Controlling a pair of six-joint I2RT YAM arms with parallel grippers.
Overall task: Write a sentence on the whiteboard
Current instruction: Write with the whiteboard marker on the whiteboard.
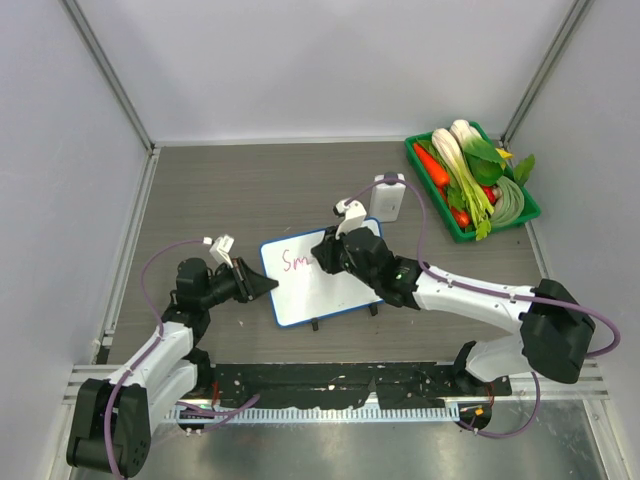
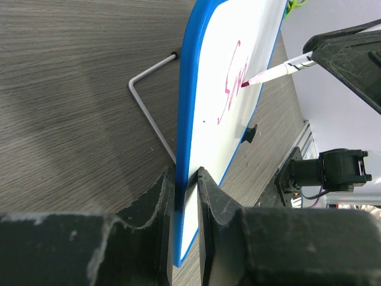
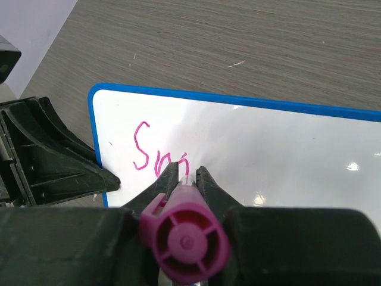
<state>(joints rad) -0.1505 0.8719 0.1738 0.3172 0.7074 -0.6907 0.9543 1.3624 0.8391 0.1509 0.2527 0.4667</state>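
top view: on the grey wood-grain table (image 1: 220, 190) the small white whiteboard (image 1: 320, 285) with a thin blue rim stands at centre. the left gripper (image 1: 262, 284) pinches its 9 o'clock edge. the right gripper (image 1: 325, 255) hangs over its upper middle area beside the magenta handwritten sentence (image 1: 297, 262). a green plastic tray (image 1: 412, 150) of vegetables sits at 2 o'clock, with a white bottle (image 1: 389, 196) near it.

left wrist: the left gripper (image 2: 186, 176) has narrow fingers clamped on the whiteboard (image 2: 205, 119) rim. a thin marker (image 2: 274, 72) tip touches the sentence (image 2: 232, 80). a bent wire stand (image 2: 149, 113) is at 10 o'clock.

right wrist: the right gripper (image 3: 184, 173) fingers close tight around the marker (image 3: 186, 241), with its magenta cap end at 6 o'clock. the sentence (image 3: 152, 155) reads "sm" on the whiteboard (image 3: 268, 155). the left gripper (image 3: 53, 161) is at 9 o'clock.
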